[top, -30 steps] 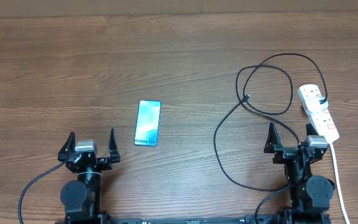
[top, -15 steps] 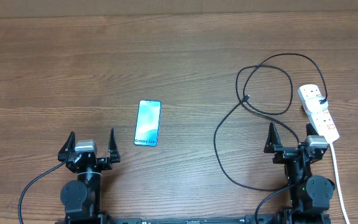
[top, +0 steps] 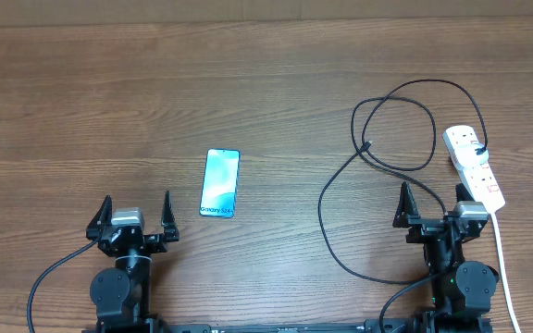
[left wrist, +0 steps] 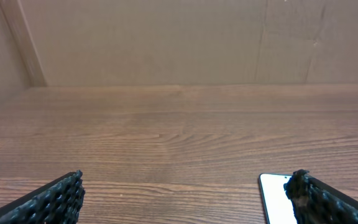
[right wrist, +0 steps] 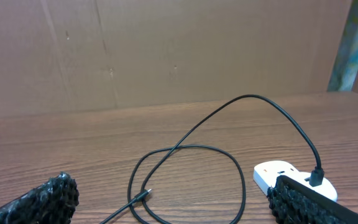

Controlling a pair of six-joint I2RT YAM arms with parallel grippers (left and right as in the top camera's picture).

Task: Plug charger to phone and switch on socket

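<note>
The phone (top: 220, 183) lies flat on the wooden table, screen lit light blue, just ahead and right of my left gripper (top: 137, 209). Its top corner shows in the left wrist view (left wrist: 272, 196). The left gripper (left wrist: 185, 193) is open and empty. The charger, a thin black cable (top: 396, 116), loops on the table with its plug tip (top: 366, 145) free; its other end is in the white socket strip (top: 473, 165). My right gripper (top: 431, 202) is open and empty, behind the loop (right wrist: 229, 168) and the tip (right wrist: 146, 195). The socket strip (right wrist: 278, 174) sits by its right finger.
The strip's thick white cord (top: 502, 259) runs down the right side past the right arm. A brown cardboard wall (left wrist: 179, 43) stands at the table's far edge.
</note>
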